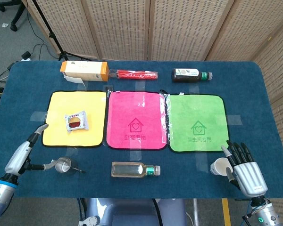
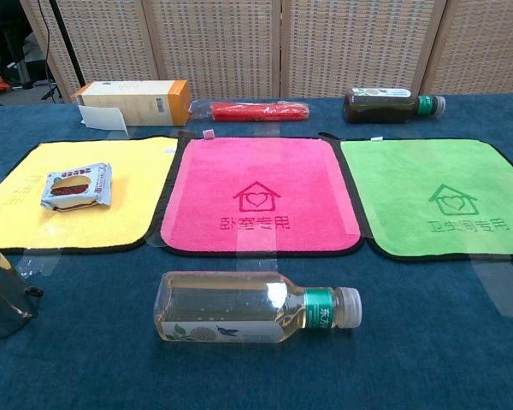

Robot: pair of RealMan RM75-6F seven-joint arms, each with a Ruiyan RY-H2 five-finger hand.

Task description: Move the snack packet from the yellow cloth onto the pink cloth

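The small snack packet point(image 1: 76, 121) with a white and pale-blue wrapper and a red-brown picture lies flat on the square yellow cloth point(image 1: 56, 108), a little toward the 6 o'clock side of the cloth's middle. The square pink cloth point(image 1: 136, 106) with a house drawing lies just beside the yellow one, at its 3 o'clock side, and nothing rests on it. At 3 o'clock of the pink cloth is a square green cloth point(image 1: 196, 106).

The left hand point(image 1: 22, 155) is at 7 o'clock of the yellow cloth, turned edge-on, with fingers stretched toward the cloth's corner and thumb pointing to the small metal cup point(image 1: 63, 165); it holds nothing. The right hand point(image 1: 243, 168) is at 5 o'clock of the green cloth, fingers apart and empty, with the white paper cup point(image 1: 219, 166) just beside it.

A clear plastic bottle with a green label point(image 1: 134, 169) lies on its side at 6 o'clock of the pink cloth. Along the far edge of the blue table point(image 1: 254, 94) are an orange-and-white carton point(image 1: 84, 70), a red folded umbrella point(image 1: 133, 74) and a dark bottle point(image 1: 191, 75).
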